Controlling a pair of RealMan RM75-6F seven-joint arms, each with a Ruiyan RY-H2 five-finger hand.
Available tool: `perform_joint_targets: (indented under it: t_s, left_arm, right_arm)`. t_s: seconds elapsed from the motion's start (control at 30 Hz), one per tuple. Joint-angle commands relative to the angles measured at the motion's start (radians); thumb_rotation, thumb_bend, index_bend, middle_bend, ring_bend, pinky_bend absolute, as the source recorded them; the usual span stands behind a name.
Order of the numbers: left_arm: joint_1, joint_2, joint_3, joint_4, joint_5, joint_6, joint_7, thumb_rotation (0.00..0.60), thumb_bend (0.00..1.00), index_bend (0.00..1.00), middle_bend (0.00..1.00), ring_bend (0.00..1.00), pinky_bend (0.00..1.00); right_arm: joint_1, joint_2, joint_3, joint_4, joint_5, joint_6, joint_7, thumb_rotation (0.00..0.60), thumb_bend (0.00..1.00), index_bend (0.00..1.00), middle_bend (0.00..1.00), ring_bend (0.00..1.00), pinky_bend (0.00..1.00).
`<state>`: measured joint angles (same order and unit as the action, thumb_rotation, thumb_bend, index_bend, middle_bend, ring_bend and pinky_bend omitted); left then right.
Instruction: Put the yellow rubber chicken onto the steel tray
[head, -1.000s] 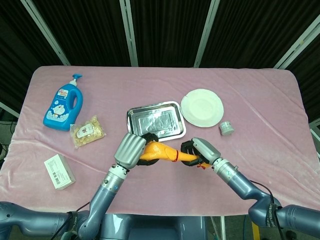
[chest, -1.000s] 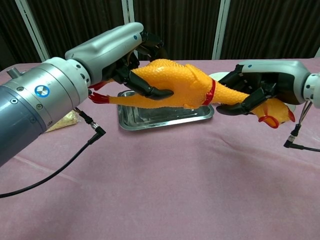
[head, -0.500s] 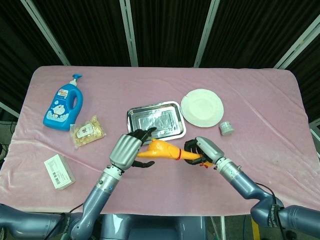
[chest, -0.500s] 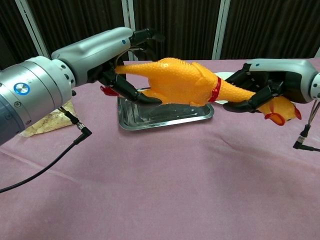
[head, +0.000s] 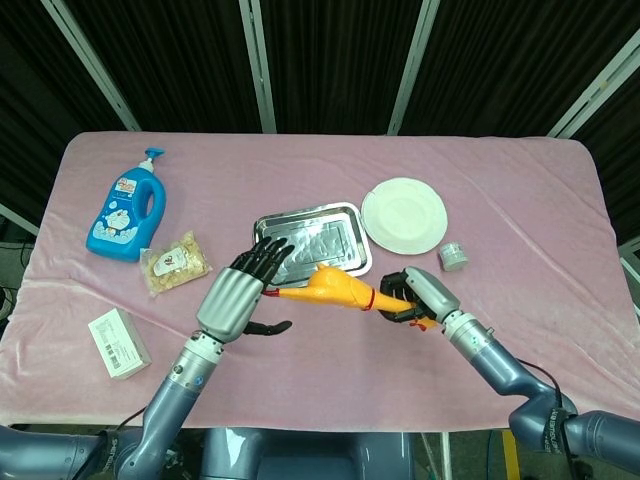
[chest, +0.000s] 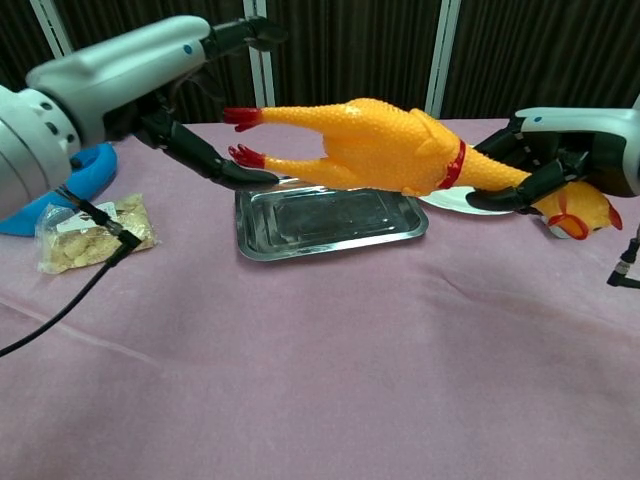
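One yellow rubber chicken (chest: 385, 147) hangs in the air just above the single steel tray's (head: 352, 215) front edge, near the middle of the surface. The right hand (head: 418, 296) grips its neck. The left hand (head: 240, 294) holds nothing, fingers spread beside the chicken's feet.

My left hand (head: 238, 298) has let go of the rubber chicken (head: 335, 291) and drawn back toward lower left, fingers spread. My right hand (head: 418, 297) alone now carries it, shifted right.
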<state>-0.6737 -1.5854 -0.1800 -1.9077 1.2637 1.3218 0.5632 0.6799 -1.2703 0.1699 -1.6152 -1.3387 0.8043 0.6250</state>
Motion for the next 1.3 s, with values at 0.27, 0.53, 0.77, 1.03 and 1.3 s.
perform_joint_targets:
  t_s: [0.27,0.53,0.77,1.03,1.3]
  left_arm:
    - [0.122,0.173,0.094,-0.042,0.142,0.099,-0.124,0.600,0.00,0.05,0.05,0.00,0.20]
    - [0.200,0.280,0.126,-0.046,0.167,0.158,-0.217,0.600,0.00,0.09,0.05,0.00,0.20]
    - [0.241,0.332,0.130,-0.045,0.163,0.167,-0.294,0.600,0.00,0.10,0.06,0.00,0.20]
    - [0.252,0.332,0.131,-0.027,0.145,0.131,-0.305,0.600,0.00,0.10,0.06,0.00,0.20]
    - [0.256,0.321,0.123,-0.005,0.127,0.099,-0.311,0.600,0.00,0.10,0.05,0.00,0.20]
  right_arm:
    - [0.054,-0.037,0.054,0.104,0.047,-0.050,0.007,0.600,0.71,0.95,0.73,0.74,0.85]
    - [0.148,-0.116,0.088,0.216,0.104,-0.142,-0.065,0.600,0.71,0.95,0.73,0.74,0.85]
    - [0.240,-0.239,0.107,0.379,0.194,-0.210,-0.178,0.600,0.71,0.95,0.73,0.74,0.85]
    - [0.325,-0.364,0.108,0.556,0.286,-0.284,-0.289,0.600,0.71,0.94,0.73,0.72,0.85]
    - [0.375,-0.454,0.116,0.681,0.352,-0.324,-0.355,0.600,0.71,0.93,0.73,0.71,0.83]
